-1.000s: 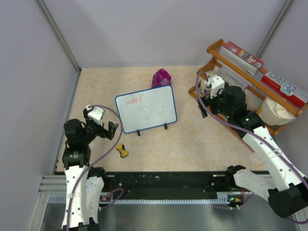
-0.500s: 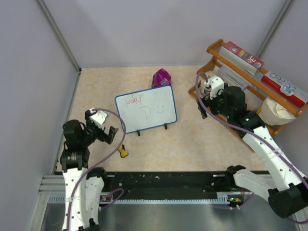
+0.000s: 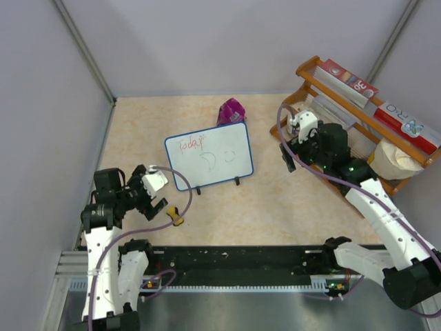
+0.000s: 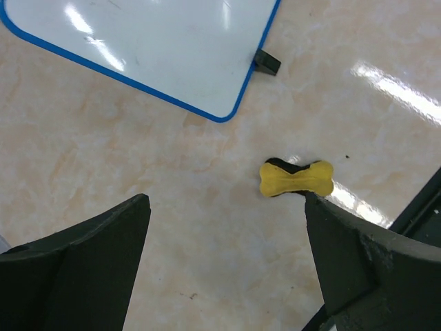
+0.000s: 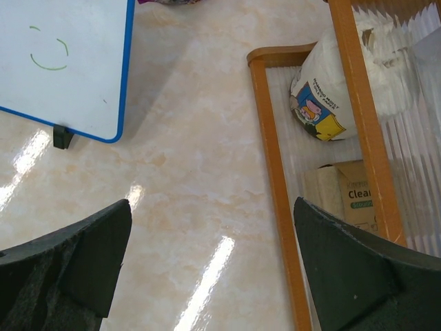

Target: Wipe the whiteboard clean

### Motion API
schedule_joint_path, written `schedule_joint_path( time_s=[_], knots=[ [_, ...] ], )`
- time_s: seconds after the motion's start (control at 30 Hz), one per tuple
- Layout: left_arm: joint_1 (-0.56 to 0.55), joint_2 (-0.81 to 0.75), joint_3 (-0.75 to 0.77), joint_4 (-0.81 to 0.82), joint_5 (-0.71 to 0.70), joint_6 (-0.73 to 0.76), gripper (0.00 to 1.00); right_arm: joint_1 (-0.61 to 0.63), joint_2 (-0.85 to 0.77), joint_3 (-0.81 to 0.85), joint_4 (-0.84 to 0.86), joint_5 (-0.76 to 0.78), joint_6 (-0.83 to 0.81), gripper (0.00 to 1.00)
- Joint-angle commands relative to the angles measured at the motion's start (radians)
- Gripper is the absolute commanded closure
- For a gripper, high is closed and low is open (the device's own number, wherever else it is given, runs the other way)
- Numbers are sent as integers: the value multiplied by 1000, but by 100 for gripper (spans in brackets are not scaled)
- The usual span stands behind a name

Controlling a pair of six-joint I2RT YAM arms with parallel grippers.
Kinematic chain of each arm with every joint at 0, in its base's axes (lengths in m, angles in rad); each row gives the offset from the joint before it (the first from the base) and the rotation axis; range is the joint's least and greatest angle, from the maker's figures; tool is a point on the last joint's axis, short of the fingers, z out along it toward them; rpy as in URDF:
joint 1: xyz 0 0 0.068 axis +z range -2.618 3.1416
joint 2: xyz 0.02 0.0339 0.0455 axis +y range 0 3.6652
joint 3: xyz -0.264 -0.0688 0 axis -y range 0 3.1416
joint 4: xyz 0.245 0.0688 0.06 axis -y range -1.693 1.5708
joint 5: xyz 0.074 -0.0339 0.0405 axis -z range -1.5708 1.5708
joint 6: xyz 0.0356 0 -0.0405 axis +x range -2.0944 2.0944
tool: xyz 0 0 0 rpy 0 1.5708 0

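Note:
The whiteboard (image 3: 209,156), white with a blue frame and two black feet, stands mid-table with red "Today" writing and green marks on it. Its corner shows in the left wrist view (image 4: 172,48) and its edge with a green smile in the right wrist view (image 5: 62,62). The small yellow-and-black eraser (image 3: 175,216) lies on the table in front of the board's left end. My left gripper (image 3: 160,205) is open and empty, just left of the eraser; in its wrist view (image 4: 227,207) the eraser (image 4: 296,178) sits by the right finger's tip. My right gripper (image 3: 288,157) is open and empty, right of the board.
A purple packet (image 3: 231,110) lies behind the board. A wooden rack (image 3: 358,114) with boxes and bags stands at the right; its orange frame (image 5: 272,179) is close to my right gripper. Grey walls bound the table at back and left.
My left gripper has swung down, from beside the board's left end to just beside the eraser. The right arm has barely moved.

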Motion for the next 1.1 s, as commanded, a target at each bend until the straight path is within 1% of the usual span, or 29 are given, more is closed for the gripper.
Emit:
schedule_joint_path(
  time_s=[0.0,0.17,0.27,0.33,0.53,0.57,0.6,0.63,0.73,0.97,1.07],
  knots=[
    [1,54,57,-206,18,282,3,13,6,28,6,-14,-9,1],
    [-17,84,45,-250,-5,444,5,13,26,26,4,-20,-11,1],
    [-39,91,27,-247,-17,509,6,13,38,25,4,-28,-11,1],
    [-51,100,14,-238,-29,529,6,13,44,23,4,-32,-11,1],
    [-164,130,-32,-149,-112,526,7,13,55,15,6,-52,-6,1],
    [-215,135,-39,-137,-141,528,7,13,55,12,6,-58,-4,1],
    [-233,144,-53,-119,-160,526,7,13,52,12,6,-60,-3,1],
    [-276,152,-59,-96,-196,525,7,12,50,11,7,-61,-3,1],
    [-329,199,-69,-66,-232,544,8,12,46,5,8,-63,-3,1],
    [-362,348,-76,-49,-293,658,8,13,38,-17,14,-52,-6,1],
    [-370,374,-87,-57,-298,738,9,13,37,-21,17,-46,-11,1]
  ],
)
